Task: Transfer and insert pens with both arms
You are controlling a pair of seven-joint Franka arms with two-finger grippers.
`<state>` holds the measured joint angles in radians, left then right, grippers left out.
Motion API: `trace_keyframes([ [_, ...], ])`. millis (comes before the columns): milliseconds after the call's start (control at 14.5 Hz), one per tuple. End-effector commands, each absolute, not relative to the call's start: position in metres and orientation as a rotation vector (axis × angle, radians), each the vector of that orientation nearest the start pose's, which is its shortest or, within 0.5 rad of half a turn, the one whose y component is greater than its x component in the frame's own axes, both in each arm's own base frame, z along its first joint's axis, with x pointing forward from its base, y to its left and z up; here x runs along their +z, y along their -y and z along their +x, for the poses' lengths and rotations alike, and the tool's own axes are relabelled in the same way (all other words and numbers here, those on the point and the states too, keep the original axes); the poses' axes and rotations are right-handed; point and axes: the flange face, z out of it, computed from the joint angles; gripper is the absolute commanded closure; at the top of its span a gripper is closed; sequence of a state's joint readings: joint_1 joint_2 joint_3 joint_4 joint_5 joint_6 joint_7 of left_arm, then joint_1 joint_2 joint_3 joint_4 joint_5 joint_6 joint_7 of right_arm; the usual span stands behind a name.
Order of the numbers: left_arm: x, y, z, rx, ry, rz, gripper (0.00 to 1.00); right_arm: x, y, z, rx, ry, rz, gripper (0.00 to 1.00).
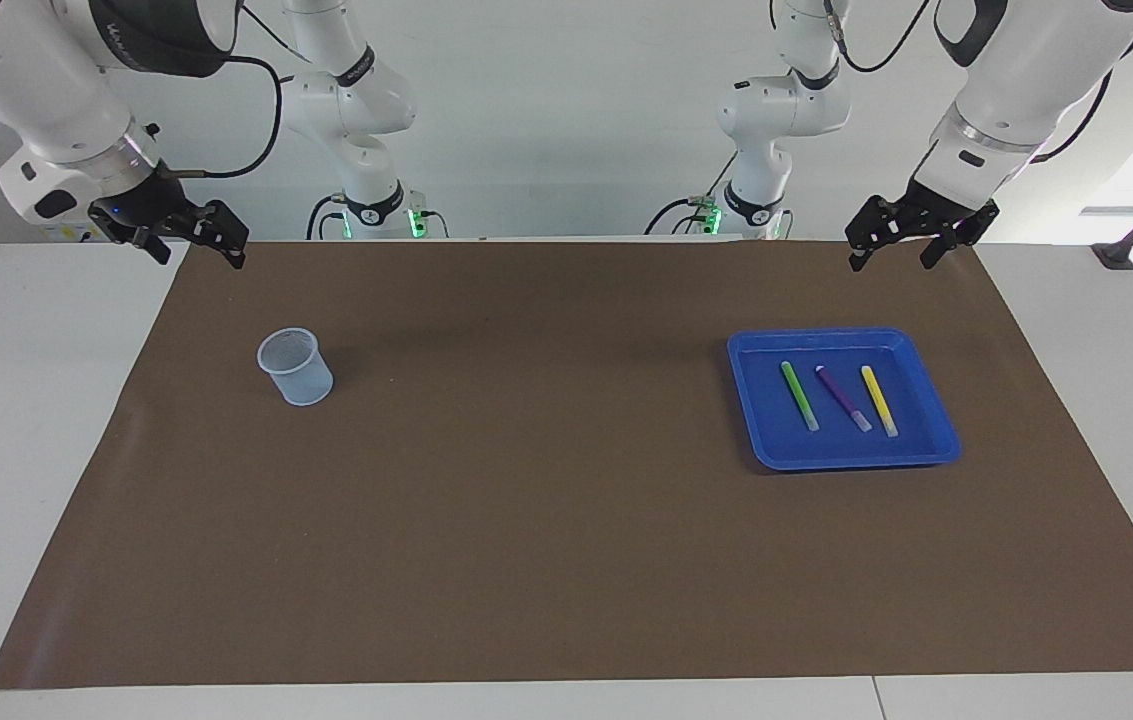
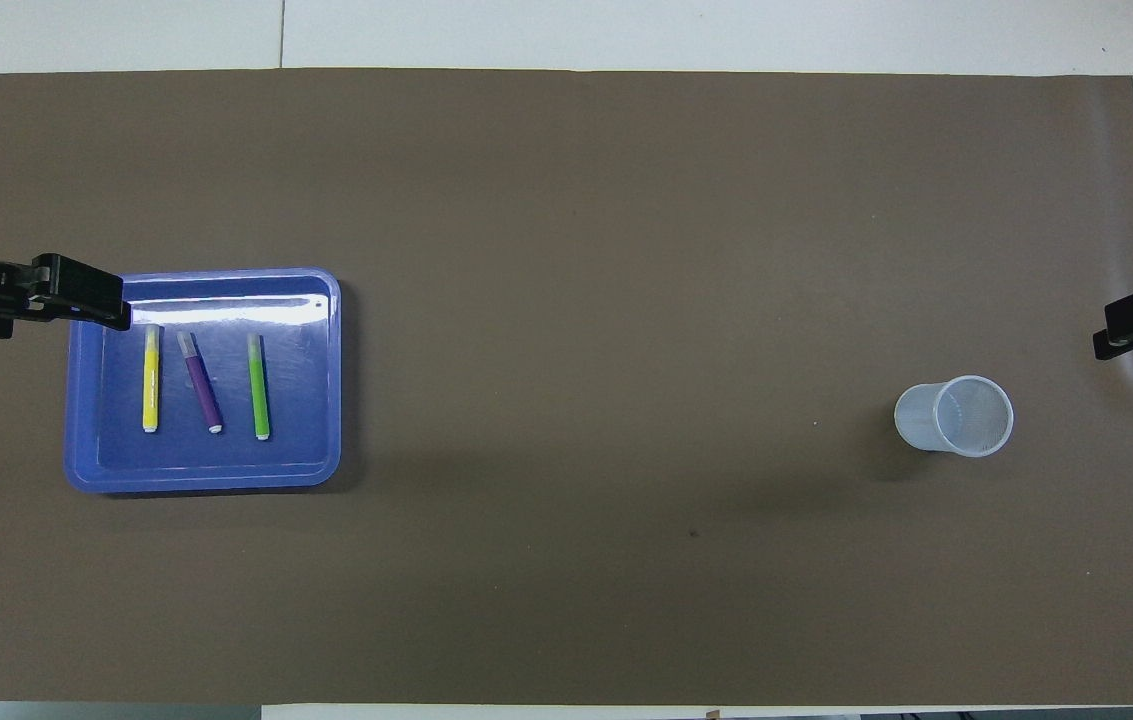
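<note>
Glossy plastic tray (image 1: 746, 400), translucent ribbed plastic cup (image 1: 296, 368), matt brown mat (image 1: 546, 520)

Three pens (image 1: 841, 397), one tray (image 1: 752, 420), one cup (image 1: 296, 367)

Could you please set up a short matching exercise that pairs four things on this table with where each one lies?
Things:
1. green pen
2. yellow pen
3. purple pen
4. plastic cup

Places:
A. between the other two pens in the blue tray
B. upright on the brown mat, toward the right arm's end
C. in the tray, the pen closest to the cup
D. in the tray, the pen most toward the left arm's end of the table

Pairs: 1-C, 2-D, 3-A, 4-B
</note>
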<state>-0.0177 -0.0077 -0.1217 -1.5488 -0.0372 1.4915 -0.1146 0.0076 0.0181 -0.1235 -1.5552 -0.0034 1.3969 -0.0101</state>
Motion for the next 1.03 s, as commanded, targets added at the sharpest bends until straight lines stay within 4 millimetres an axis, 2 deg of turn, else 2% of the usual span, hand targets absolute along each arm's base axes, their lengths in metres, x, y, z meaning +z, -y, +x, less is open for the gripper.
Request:
trace_keyframes([
  [0, 0.6318, 0.0811, 0.5381, 0.094, -0.048, -3.156, 0.00, 0.6112, 0.0619, 0.5324, 0.257, -0.141, -3.099, 0.00],
  [962, 0.6327, 0.0798, 0.5395, 0.077, -0.039, -3.160, 0.00, 0.6112, 0.0619, 0.5324, 0.257, -0.141, -3.099, 0.00],
])
